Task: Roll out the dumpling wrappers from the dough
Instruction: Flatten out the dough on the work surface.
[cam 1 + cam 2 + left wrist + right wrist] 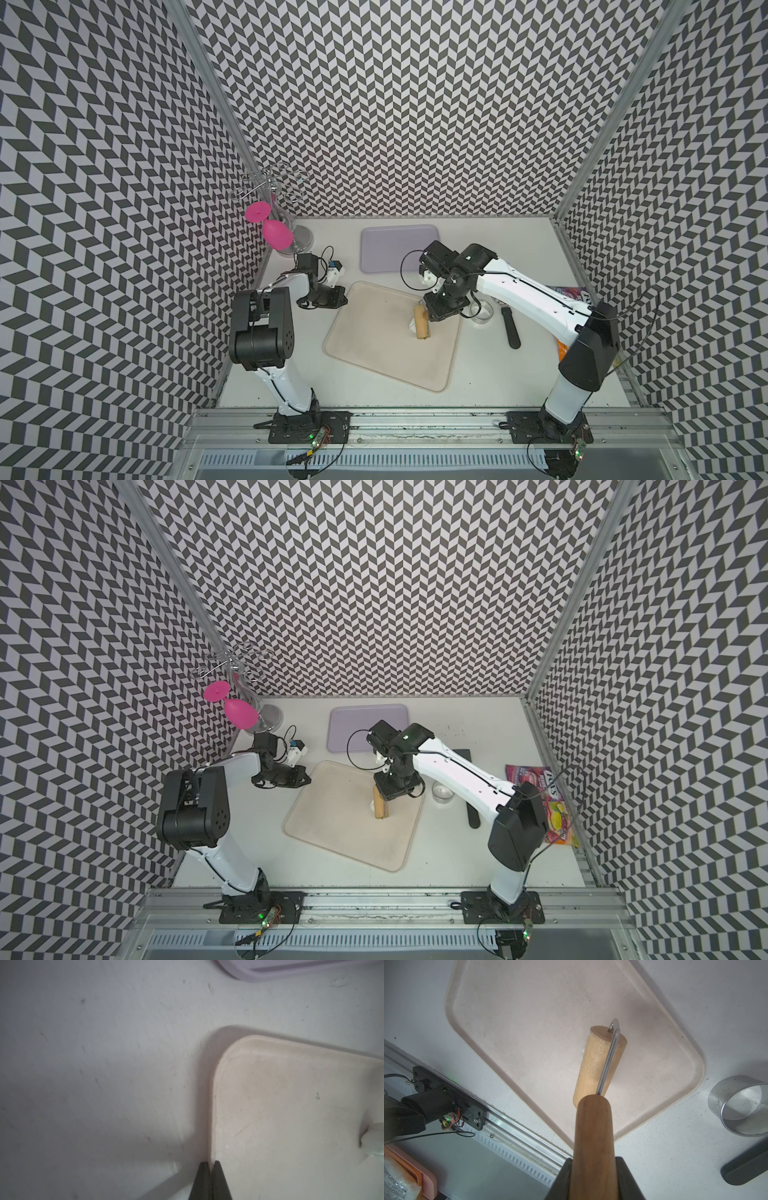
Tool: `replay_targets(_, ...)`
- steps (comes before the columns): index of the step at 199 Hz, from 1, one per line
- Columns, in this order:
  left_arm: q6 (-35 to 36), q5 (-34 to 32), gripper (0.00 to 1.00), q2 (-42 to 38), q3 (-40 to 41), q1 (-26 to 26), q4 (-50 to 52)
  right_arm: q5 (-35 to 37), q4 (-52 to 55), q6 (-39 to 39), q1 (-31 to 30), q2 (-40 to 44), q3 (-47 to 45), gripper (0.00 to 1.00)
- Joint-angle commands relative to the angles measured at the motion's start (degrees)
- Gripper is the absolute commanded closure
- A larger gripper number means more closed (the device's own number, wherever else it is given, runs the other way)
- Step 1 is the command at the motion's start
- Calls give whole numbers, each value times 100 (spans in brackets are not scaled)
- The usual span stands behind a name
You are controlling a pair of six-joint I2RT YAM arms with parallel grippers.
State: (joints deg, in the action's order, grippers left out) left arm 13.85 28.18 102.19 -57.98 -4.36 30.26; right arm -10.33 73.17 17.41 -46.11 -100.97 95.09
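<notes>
Grip: your right gripper [593, 1160] clamps the rolling pin [600, 1059] by its handle, clear only in the right wrist view | left wrist view alone gives you the left gripper [211, 1165] closed on the beige tray [270, 1095] rim, dough [374, 1142] lying on that tray | white surface [478, 374], chevron walls [415, 104]

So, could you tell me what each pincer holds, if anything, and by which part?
The right pincer grips the roller by its wooden handle; the left pincer is shut, holding the beige tray by its rim.
</notes>
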Motion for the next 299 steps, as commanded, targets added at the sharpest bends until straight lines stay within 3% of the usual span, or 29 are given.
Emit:
replay_targets(1,-100,3,100,-24,108,58,226,-32,-290,-77,-47,-52,-86,100)
replay_targets(94,-88,19,100,-23,95,58,243,372,-287,50,-21,-452,-188,100)
replay_targets(299,-67,40,100,25,145,58,217,439,-628,45,313,-1658,-171,100)
